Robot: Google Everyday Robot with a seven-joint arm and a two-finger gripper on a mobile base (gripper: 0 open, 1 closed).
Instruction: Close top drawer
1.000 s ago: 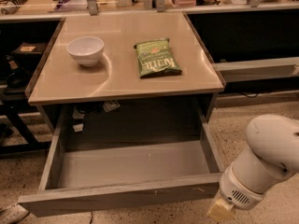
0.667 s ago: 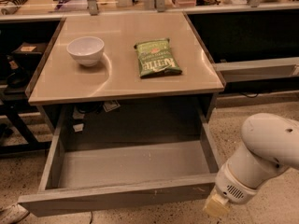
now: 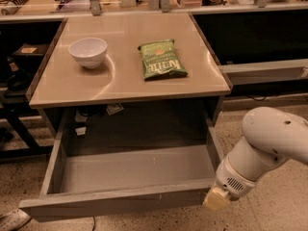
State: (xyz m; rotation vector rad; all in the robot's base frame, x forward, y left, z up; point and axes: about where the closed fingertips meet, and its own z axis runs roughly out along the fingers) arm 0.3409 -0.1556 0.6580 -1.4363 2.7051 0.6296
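On the beige table (image 3: 130, 88), at the left, stands a white bowl (image 3: 88, 51). To its right lies a green chip bag (image 3: 161, 60), and the word on it reads like "Kettle". Under the tabletop the top drawer (image 3: 115, 203) is pulled far out toward me, so its grey inside is open to view. Compared with a second ago it is about as far out, perhaps slightly farther in. At the right, the white arm (image 3: 269, 143) has moved a little to the left and up. The gripper (image 3: 215, 199) now sits at the right end of the drawer front, very close to it. I cannot tell whether it touches the drawer, but the gripper is closed.
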